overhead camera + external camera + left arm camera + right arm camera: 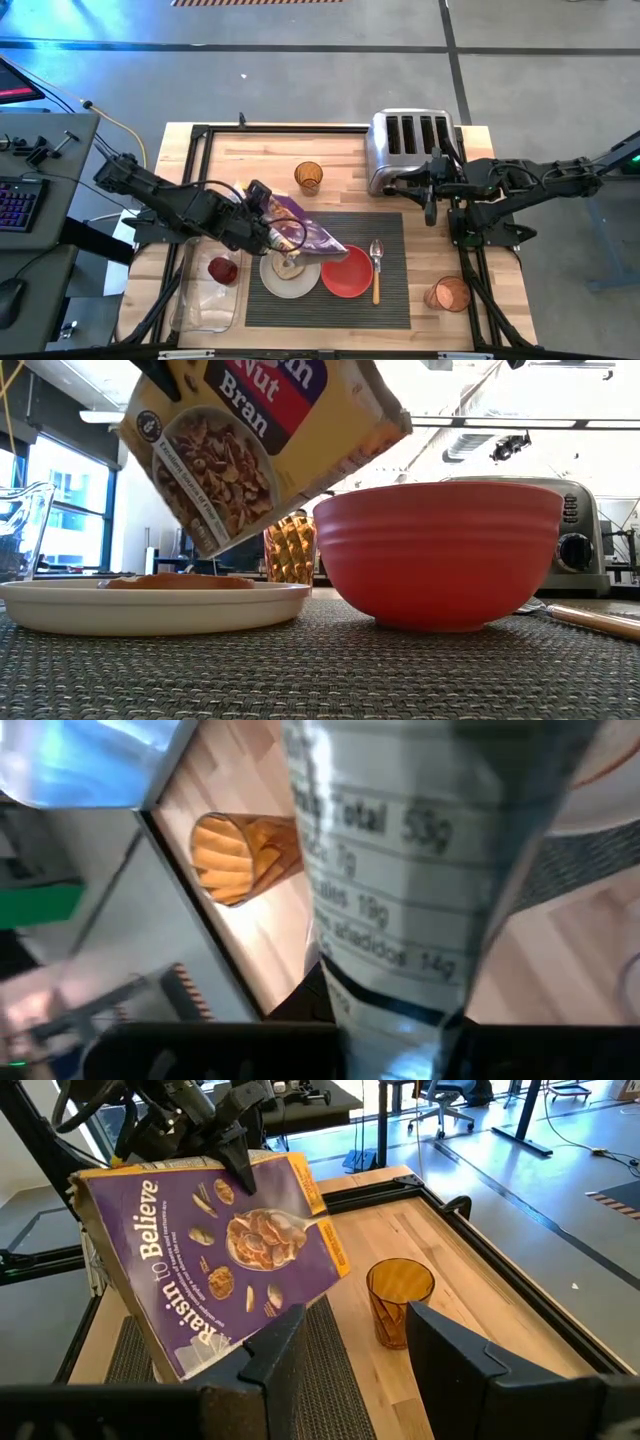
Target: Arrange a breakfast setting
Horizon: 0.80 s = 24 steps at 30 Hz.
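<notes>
My left gripper (265, 210) is shut on a purple cereal box (312, 233), tilted above the white plate (290, 285) and the red bowl (347, 272). Both stand on the dark ribbed mat (392, 308). A bagel half (180, 581) lies on the plate. The wooden-handled spoon (376, 272) lies on the mat right of the bowl. A dark red fruit (223, 270) sits at the clear tray (205, 308), left of the mat. My right gripper (350, 1365) hangs open and empty in front of the toaster (410, 145). My left gripper pinches the cereal box at its raised edge, one finger on the purple front face (240, 1172); the narrow nutrition panel (400, 870) faces the wrist. The fingers slant down from the table's left. The box is lifted clear and tilted, its low corner (205, 545) over the plate.
An amber glass (308, 177) stands on the wood beyond the mat, and another amber glass (450, 294) right of the mat near the front. The chrome toaster fills the far right corner. A black frame rail (200, 180) runs along the table's left side.
</notes>
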Motion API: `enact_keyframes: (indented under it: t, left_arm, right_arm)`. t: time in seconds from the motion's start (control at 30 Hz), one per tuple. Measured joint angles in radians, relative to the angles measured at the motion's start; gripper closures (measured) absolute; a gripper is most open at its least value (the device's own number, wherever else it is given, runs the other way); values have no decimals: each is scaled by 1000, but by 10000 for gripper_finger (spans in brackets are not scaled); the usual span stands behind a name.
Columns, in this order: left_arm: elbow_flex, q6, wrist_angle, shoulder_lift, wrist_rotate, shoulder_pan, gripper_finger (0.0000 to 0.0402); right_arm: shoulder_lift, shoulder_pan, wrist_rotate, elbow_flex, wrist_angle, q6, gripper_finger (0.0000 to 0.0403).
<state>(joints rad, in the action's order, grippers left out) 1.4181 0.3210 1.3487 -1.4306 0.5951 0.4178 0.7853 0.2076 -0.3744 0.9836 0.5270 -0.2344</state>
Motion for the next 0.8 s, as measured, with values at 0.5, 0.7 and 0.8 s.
enact_keyframes:
  t: [0.5, 0.7, 0.8]
  left_arm:
    - [54, 70, 64, -107, 107, 74, 401]
    - [187, 65, 207, -195, 170, 117, 401]
    - [222, 69, 221, -233, 178, 128, 401]
  right_arm:
    - [0, 0, 0, 0, 0, 0, 249]
    - [0, 0, 0, 0, 1, 0, 249]
    - [0, 0, 0, 0, 2, 0, 249]
